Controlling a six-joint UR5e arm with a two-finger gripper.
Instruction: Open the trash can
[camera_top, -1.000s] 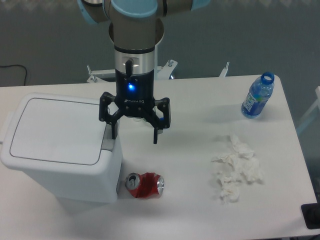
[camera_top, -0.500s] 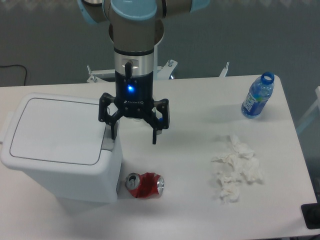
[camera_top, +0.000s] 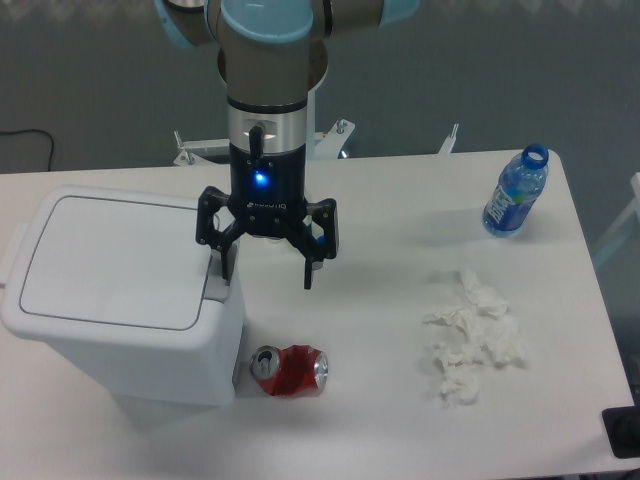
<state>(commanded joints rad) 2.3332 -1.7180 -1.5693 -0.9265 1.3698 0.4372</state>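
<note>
The trash can is a large white rectangular bin at the left of the table, with its flat lid down. A grey latch tab shows on its right side. My gripper hangs open just right of the bin, pointing down. Its left finger stands over the bin's right edge by the latch tab; whether it touches I cannot tell. The right finger hangs over bare table. Nothing is between the fingers.
A crushed red soda can lies in front of the bin's right corner. Crumpled white tissue lies at the right. A blue water bottle with a blue cap stands at the back right, near the table edge.
The gripper has barely moved. Nothing else has moved.
</note>
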